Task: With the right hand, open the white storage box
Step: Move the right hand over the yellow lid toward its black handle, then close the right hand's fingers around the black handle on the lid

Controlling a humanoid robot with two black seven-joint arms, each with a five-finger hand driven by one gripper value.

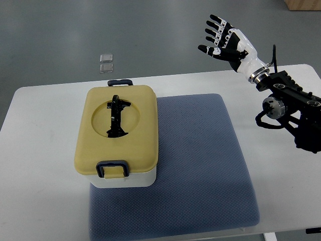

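The storage box [119,135] has a white body and a pale yellow lid with a black folding handle [116,116] in a round recess. It stands on the left part of a blue-grey mat [200,160], lid closed. A dark blue latch [112,169] sits at its near edge and another [120,82] at its far edge. My right hand [220,37] is raised beyond the table's far right edge, fingers spread, holding nothing, well away from the box. The left arm is out of view.
The white table [45,130] carries the mat and box. Two small clear squares [106,63] lie on the grey floor beyond the far edge. My right arm's black forearm [291,108] hangs over the table's right side.
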